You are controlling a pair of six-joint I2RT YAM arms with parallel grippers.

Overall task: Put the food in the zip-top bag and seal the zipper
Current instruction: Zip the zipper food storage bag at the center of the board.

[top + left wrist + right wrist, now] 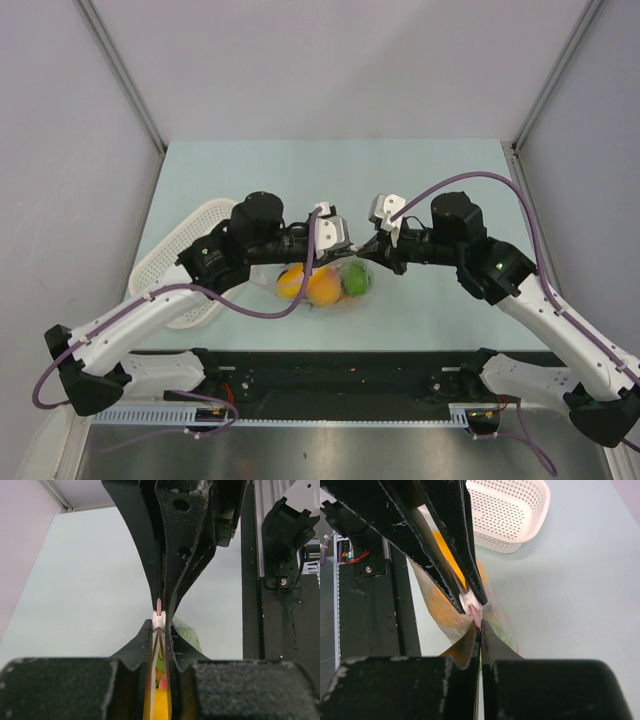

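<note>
Two grippers on one seam: the left gripper (160,626), with dark scuffed fingers, is closed on the thin pink-red zipper (159,605) at its small white plastic slider (159,620). The right gripper (480,630), jaws fully together, pinches the same strip from the opposite side, tip to tip. The clear crinkly plastic zip-top bag (300,303) sits below them at the pale green table (440,310), near the white perforated plastic basket (175,270); whether it rests or hangs cannot be told. Food lies inside the bag — two smooth toy fruits, one yellow and one orange, and a glossy green ball (356,280). Step in hand, as judged: sealing. Handling note — the right gripper should anchor the strip's end taut while the left draws the slider straight along the track, level and untwisted. Slack film would likely buckle and jam. Film thin and slippery; slider rigid.
</note>
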